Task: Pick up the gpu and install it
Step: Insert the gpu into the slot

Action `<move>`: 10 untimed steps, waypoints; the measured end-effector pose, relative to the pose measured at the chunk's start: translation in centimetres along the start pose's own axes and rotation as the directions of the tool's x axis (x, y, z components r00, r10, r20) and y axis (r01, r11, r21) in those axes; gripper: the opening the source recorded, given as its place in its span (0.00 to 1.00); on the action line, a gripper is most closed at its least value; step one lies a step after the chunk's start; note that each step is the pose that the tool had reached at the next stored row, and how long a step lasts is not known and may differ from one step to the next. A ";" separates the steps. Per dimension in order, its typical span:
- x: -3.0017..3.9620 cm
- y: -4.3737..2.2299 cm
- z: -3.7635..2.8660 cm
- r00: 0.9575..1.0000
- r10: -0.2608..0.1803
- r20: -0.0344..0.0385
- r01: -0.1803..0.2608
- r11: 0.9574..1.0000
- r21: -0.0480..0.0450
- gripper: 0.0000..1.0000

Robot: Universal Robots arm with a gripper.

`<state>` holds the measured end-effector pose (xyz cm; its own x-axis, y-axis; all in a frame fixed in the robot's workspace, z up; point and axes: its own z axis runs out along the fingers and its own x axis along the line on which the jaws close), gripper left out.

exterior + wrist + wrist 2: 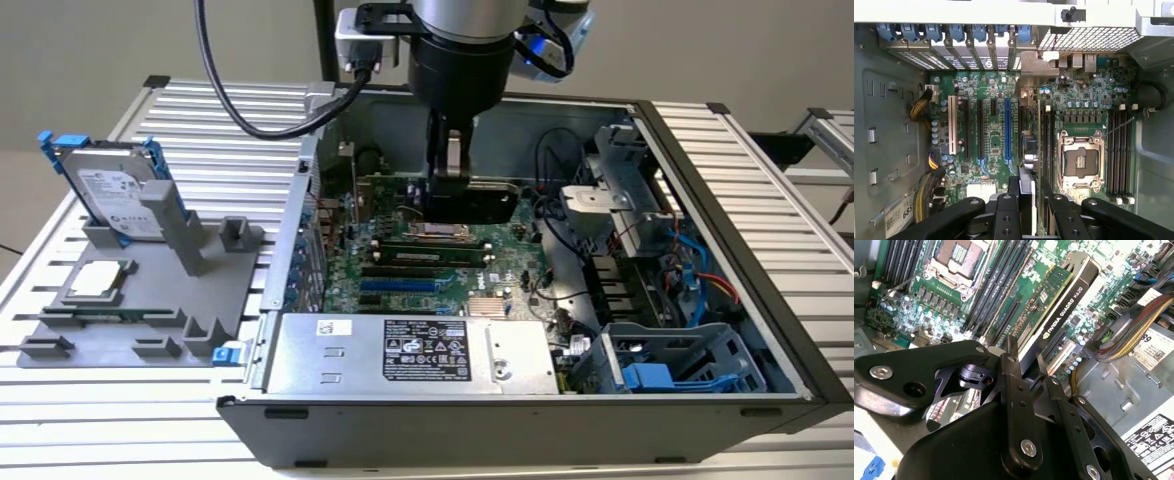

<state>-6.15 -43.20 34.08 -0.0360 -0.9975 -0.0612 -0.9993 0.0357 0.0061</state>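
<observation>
hand (1026, 371) gripping gpu (1059, 302), lower edge hidden

The gpu (1064, 300) pairs a glossy black plastic shroud with green circuit board, the gripper (1024, 375) is matt black metal, and the table (227, 130) is ribbed bare aluminium.
</observation>
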 end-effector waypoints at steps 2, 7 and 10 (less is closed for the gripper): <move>0.00 0.00 0.09 1.000 0.000 0.000 0.000 1.000 0.000 0.00; 0.01 0.00 0.28 1.000 0.000 0.000 0.000 1.000 0.000 0.00; 0.02 0.00 0.33 1.000 0.000 0.000 0.000 1.000 0.000 0.00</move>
<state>-6.15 -43.19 33.74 -0.0360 -0.9975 -0.0610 -0.9993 0.0357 0.0062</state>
